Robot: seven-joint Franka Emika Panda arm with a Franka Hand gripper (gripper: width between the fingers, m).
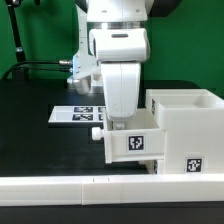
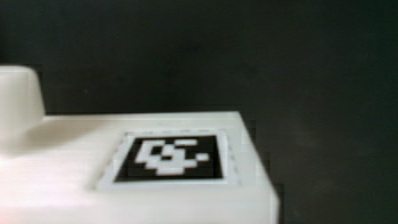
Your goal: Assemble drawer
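The big white housing (image 1: 185, 125) stands at the exterior view's right, open on top, with a tag (image 1: 193, 165) on its front. A small tray (image 1: 130, 145) with a tag on its face and a knob (image 1: 95, 130) sits against the housing's left side, its bottom above the table. My gripper (image 1: 124, 124) comes straight down into the open tray and holds it; the fingertips are hidden behind the tray wall. The wrist view shows the tray's white surface (image 2: 178, 205) and its tag (image 2: 169, 158) at the lower left. The second tray is partly in view below the first.
The marker board (image 1: 78, 113) lies flat on the black table behind the tray. A long low white rail (image 1: 90, 190) runs across the front. A cable crosses the table at the back left.
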